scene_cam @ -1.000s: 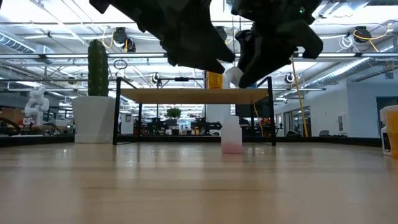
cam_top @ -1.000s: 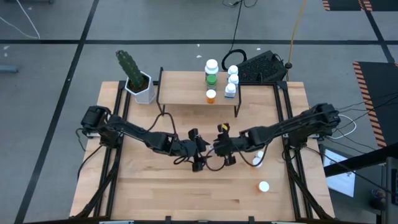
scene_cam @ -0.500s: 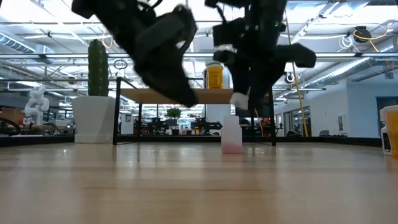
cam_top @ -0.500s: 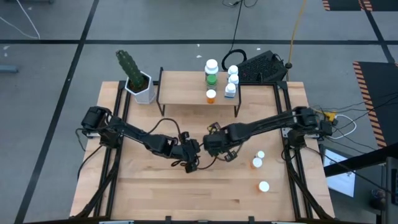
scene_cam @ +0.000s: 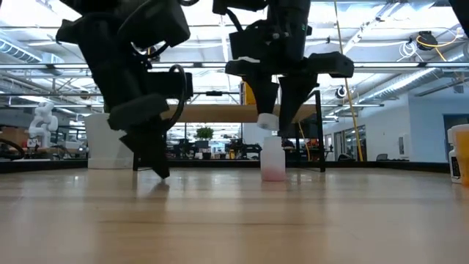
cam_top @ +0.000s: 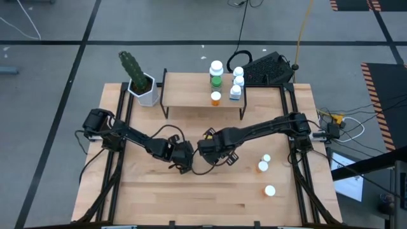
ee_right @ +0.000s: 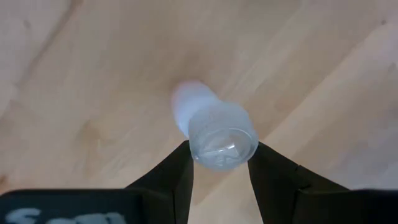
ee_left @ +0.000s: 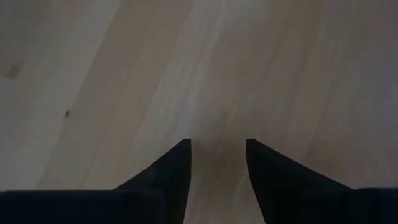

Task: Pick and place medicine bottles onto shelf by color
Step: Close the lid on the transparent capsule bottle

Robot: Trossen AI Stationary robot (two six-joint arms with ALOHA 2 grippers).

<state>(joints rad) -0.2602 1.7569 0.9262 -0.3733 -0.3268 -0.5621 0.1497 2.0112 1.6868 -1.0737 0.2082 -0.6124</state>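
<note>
Nearest the worktop's (cam_top: 146, 197) front edge, an orange bottle (cam_top: 269, 190) stands well apart from the shelf (cam_top: 191, 92), with two more bottles (cam_top: 263, 163) a little closer to it. At mid-worktop the left gripper (ee_left: 217, 163) points down at bare wood, fingers apart and holding nothing, while just beside it, to its right, the right gripper (ee_right: 219, 167) is clamped on the white cap of a pinkish bottle (ee_right: 214, 127). On the shelf stand a green bottle (cam_top: 216, 72), a small orange one (cam_top: 215, 98) and three blue-white ones (cam_top: 236, 81), with a cactus pot (cam_top: 144, 87) just beside the shelf.

You have nothing to read here: no label, brand, number or sign is legible on anything in view.
</note>
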